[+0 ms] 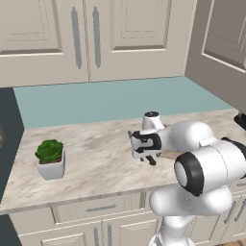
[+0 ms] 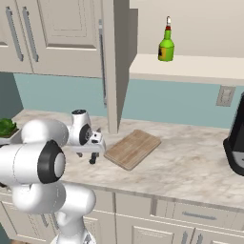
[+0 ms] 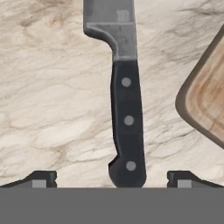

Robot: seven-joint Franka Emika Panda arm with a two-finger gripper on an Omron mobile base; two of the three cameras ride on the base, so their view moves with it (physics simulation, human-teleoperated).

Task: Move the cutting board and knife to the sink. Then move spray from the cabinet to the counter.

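Observation:
The knife (image 3: 127, 109) lies flat on the marble counter (image 3: 52, 96), its black handle nearest me and its silver blade pointing away. My gripper (image 3: 113, 178) hangs open just above it, one fingertip (image 3: 43, 177) on each side of the handle's butt end, touching nothing. The same gripper (image 2: 94, 157) is low over the counter (image 2: 190, 167), just left of the wooden cutting board (image 2: 132, 148). That board's corner (image 3: 208, 105) lies beside the knife. The green spray (image 2: 166, 45) stands on the open cabinet's shelf (image 2: 200, 66). The sink is out of view.
A potted plant (image 1: 49, 156) stands on the counter's left part. At the far right sits a black appliance (image 2: 236, 143). Panelled wall cabinets (image 1: 86, 38) hang above, and an open cabinet door hangs above the counter, to the gripper's right.

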